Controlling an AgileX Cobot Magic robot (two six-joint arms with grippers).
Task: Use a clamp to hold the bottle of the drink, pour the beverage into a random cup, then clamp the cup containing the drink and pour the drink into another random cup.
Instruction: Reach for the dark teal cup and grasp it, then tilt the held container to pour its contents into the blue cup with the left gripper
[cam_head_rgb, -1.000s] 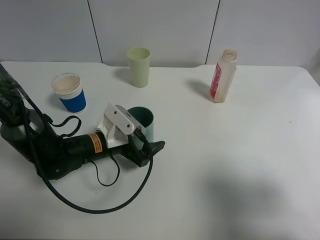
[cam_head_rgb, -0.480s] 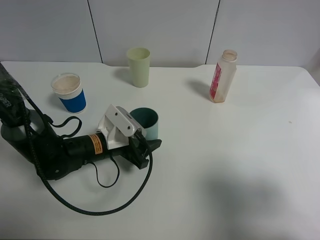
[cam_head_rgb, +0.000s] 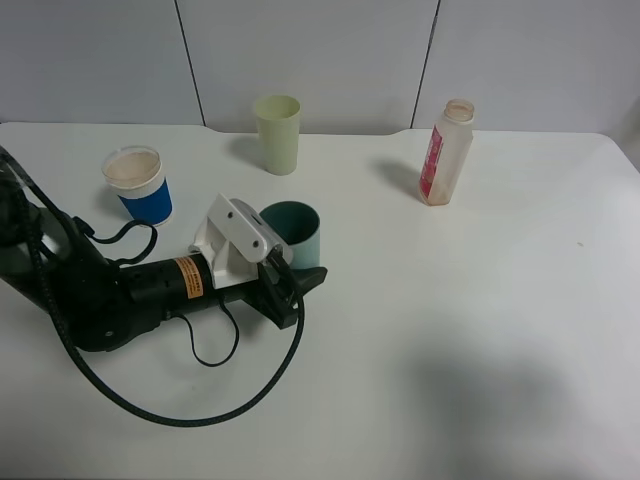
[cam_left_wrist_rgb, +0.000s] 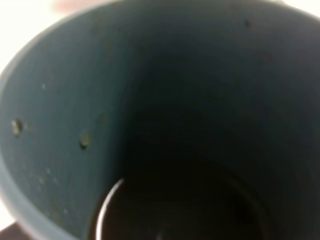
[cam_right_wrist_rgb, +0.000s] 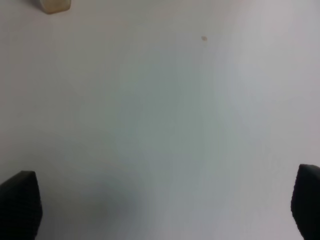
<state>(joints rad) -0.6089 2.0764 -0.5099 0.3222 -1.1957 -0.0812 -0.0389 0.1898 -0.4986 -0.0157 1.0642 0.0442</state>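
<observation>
Count: 3 cups, 1 bottle. Left gripper (cam_head_rgb: 300, 274) was clamped on the teal cup (cam_head_rgb: 298, 238). Yellow-green cup (cam_head_rgb: 278, 133) stood beyond those jaws, blue-banded cup (cam_head_rgb: 140, 185) off to their side, bottle (cam_head_rgb: 445, 152) well apart. Its pink-red label (cam_head_rgb: 431, 160) and the arm's orange sticker (cam_head_rgb: 189, 277) were unreadable. Right gripper (cam_right_wrist_rgb: 162, 202) jaws were spread, nothing between.

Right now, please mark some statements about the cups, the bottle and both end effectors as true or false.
The left end effector is closed on the plain pale teal-green tumbler. True.
The small clear plastic bottle with the pink-red label lies on its side. False: it stands upright.
The right end effector holds that bottle. False: it is open above the white table, holding nothing.
The short white cup with the wide blue band stands apart from the tumbler. True.
</observation>
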